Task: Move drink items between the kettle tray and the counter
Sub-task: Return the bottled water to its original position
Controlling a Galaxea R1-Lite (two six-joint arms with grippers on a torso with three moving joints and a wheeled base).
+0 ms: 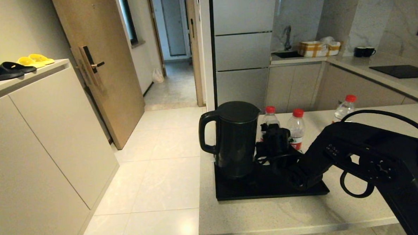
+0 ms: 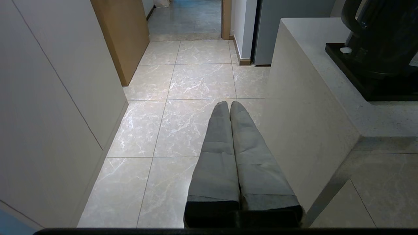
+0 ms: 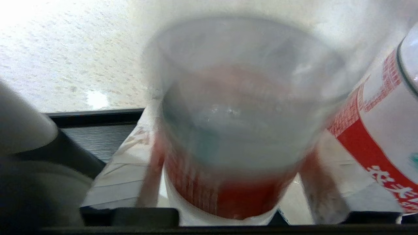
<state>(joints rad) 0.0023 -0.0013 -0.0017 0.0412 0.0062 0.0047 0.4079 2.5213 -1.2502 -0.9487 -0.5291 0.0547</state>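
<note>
A light speckled table (image 1: 269, 213) fills the lower right of the head view. On it, at centre frame, sits a flat black kettle tray (image 1: 233, 193) carrying a tall black kettle (image 1: 234, 137).

3 small water bottles with red caps stand in a row toward the upper right. The first bottle (image 1: 269, 117) is just right of the kettle, at the tray's far edge. The second bottle (image 1: 296, 127) is just beside it. The third bottle (image 1: 345, 108) stands well apart on the bare table.

The right arm reaches in from the lower right corner, and the right claw (image 1: 274, 137) sits at the first bottle. In the right wrist view that bottle (image 3: 241, 130) fills the centre, very close, with a pale finger (image 3: 320, 186) on either side of its lower body. The claw is spread around the bottle. Whether the fingers touch it yet cannot be told.

The left claw (image 2: 230, 107) hangs over the floor tiles in the left wrist view, pressed together and idle.

Risks, as a judgement: the second bottle (image 3: 385, 130) stands so near that a finger could knock it over. The kettle crowds the other side. A weak pinch on the slick plastic could let the bottle slip, and dragging instead of lifting could catch it on the tray rim.
</note>
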